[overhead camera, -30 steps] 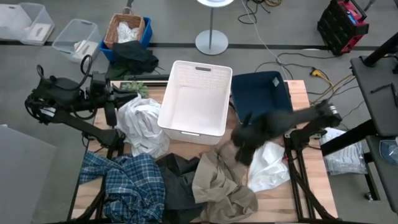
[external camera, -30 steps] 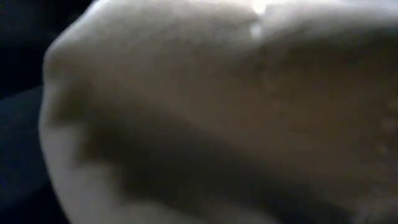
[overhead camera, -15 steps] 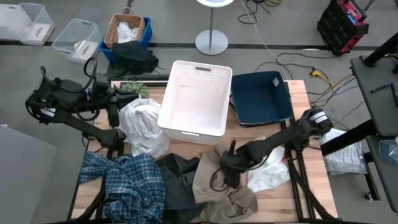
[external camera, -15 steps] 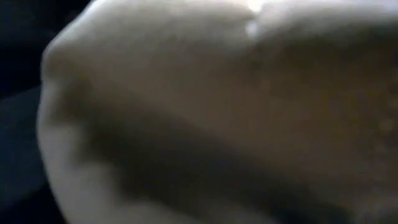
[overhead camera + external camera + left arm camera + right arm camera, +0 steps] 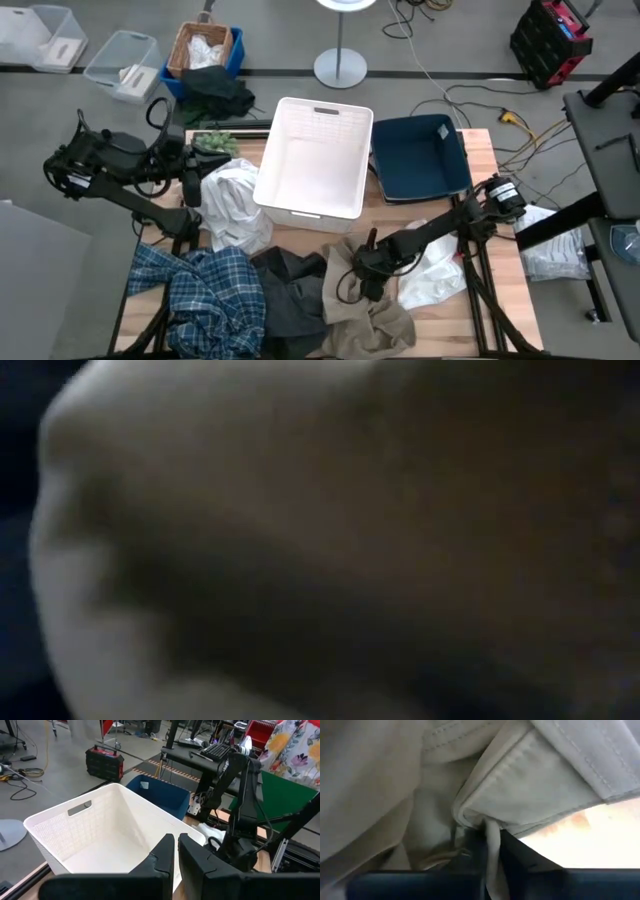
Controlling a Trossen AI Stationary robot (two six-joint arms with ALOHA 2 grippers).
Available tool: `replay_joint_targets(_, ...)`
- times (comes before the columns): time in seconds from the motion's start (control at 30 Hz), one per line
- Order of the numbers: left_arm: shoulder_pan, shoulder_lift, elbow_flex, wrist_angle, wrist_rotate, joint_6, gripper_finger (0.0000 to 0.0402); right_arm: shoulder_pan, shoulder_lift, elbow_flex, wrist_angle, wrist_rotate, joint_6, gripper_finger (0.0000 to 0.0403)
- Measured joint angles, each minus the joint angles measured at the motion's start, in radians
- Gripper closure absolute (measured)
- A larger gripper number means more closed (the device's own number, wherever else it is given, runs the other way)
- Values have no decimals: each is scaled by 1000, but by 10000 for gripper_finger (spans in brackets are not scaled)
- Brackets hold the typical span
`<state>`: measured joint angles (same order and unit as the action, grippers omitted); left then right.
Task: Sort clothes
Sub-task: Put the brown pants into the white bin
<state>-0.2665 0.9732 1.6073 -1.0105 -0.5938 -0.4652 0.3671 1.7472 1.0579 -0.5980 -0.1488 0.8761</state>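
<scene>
The tan garment [image 5: 365, 305] lies crumpled at the table's near middle, between the dark grey garment [image 5: 290, 295] and a white garment [image 5: 435, 270]. The plaid shirt [image 5: 200, 295] lies at the near left. Another white garment [image 5: 232, 205] lies left of the white basket [image 5: 315, 160]. My right gripper [image 5: 358, 278] is down on the tan garment and shut on it. My left gripper [image 5: 190, 178] is shut and empty beside the left white garment, facing the basket [image 5: 100, 835]. Blurred tan cloth [image 5: 300, 510] fills the low view. My right gripper pinches a folded, seamed edge of the tan garment [image 5: 487, 827] between its two fingers, with a strip of cloth running down between them. It comes slanting down from the table's right. The garment's bulk lies on the table.
A dark blue bin [image 5: 420, 155] stands right of the white basket at the table's far side. A small green plant [image 5: 212, 142] sits at the far left by my left gripper. Bins and a wicker basket stand on the floor beyond the table.
My right gripper has gone from beside the blue bin toward the table's near edge and left, and down onto the tan garment. My left gripper has shifted a little toward the white basket.
</scene>
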Motion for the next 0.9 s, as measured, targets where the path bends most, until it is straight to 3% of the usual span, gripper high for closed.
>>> replay_joint_targets(0.1, 0, 4, 0, 11, -1, 6, 395, 4, -151, 30, -119, 96, 44, 391)
replay_joint_targets(0.23, 0, 4, 0, 43, -2, 38, 395, 20, -411, 99, -134, 265, 63, 392)
replay_joint_targets(0.33, 0, 3, 0, 78, -2, 72, 395, 20, -553, 157, -63, 392, 63, 393)
replay_joint_targets(0.43, 0, -1, 0, 121, 0, 111, 395, 3, -647, 260, 49, 537, -67, 393)
replay_joint_targets(0.53, 0, -6, 0, 174, 0, 157, 395, -36, -647, 389, 197, 602, -338, 393)
replay_joint_targets(0.7, 0, -22, 0, 295, 0, 238, 395, -85, -539, 649, 493, 524, -804, 394)
replay_joint_targets(0.9, 0, -44, 1, 417, 0, 302, 395, -188, -316, 1068, 544, 541, -1179, 394)
